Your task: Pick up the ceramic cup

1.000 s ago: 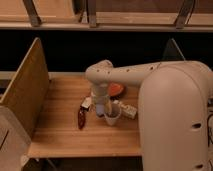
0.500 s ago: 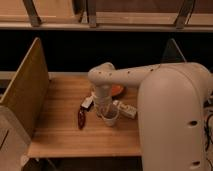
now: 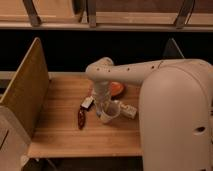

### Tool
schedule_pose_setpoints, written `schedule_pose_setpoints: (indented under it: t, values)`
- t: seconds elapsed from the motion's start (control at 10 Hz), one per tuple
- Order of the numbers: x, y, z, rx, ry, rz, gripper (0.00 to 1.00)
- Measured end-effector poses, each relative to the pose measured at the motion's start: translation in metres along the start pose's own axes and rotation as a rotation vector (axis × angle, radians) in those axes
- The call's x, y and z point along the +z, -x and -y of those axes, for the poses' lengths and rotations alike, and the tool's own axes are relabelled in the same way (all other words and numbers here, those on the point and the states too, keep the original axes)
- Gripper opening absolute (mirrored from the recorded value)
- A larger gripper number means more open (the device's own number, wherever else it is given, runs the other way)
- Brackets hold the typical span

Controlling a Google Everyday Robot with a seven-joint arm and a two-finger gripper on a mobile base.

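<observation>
The ceramic cup (image 3: 112, 111) is small and white with a round rim. It hangs tilted from my gripper just over the wooden table (image 3: 60, 130) near the middle. My gripper (image 3: 104, 106) comes down from the white arm and sits right at the cup's left rim, partly hiding it. The arm's forearm covers the view just above the cup.
A flat orange plate (image 3: 118, 89) lies just behind the cup. A small white box (image 3: 129, 110) lies to the cup's right, another small white item (image 3: 87, 102) to its left, and a dark red object (image 3: 81, 118) in front left. A wooden side panel (image 3: 25, 90) stands at the left.
The arm has shifted only slightly at the cup. The cup has been tilted and lifted a little off the table.
</observation>
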Motion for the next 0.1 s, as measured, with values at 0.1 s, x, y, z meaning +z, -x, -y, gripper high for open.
schedule_pose_setpoints:
  t: [0.1]
  values:
    - [-0.0171, -0.0011, -0.0086, -0.023, 0.007, 0.027, 0.0]
